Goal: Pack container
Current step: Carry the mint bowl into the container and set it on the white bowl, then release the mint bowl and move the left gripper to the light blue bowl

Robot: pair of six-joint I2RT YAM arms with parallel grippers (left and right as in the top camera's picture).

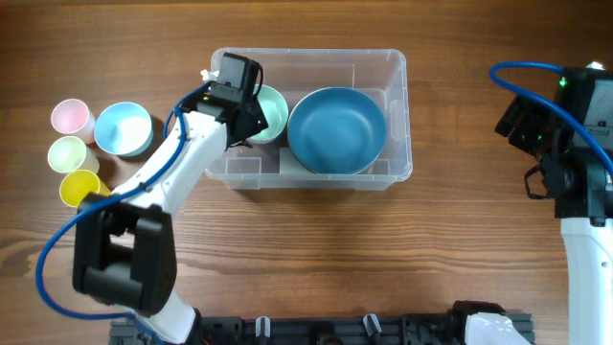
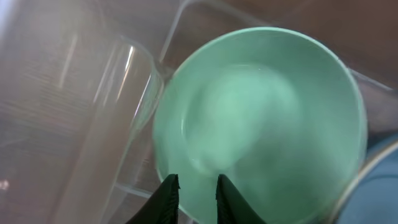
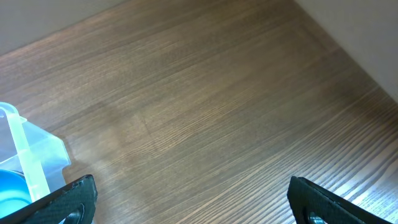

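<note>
The clear container (image 1: 397, 115) stands at the table's middle back. Inside it, a large blue bowl (image 1: 337, 129) fills the right part and a mint green bowl (image 1: 276, 110) sits at the left. My left gripper (image 1: 251, 123) reaches into the container's left end. In the left wrist view the left gripper (image 2: 196, 182) is partly open at the green bowl (image 2: 261, 112), its near rim between the narrow fingers; the container wall (image 2: 134, 81) is beside it. My right gripper (image 3: 191, 183) hangs wide open over bare wood, right of the container corner (image 3: 37, 149), holding nothing.
Left of the container stand a light blue bowl (image 1: 123, 127), a pink cup (image 1: 71, 117), a pale green cup (image 1: 69, 153) and a yellow cup (image 1: 79, 186). The right arm (image 1: 575, 144) is at the table's right edge.
</note>
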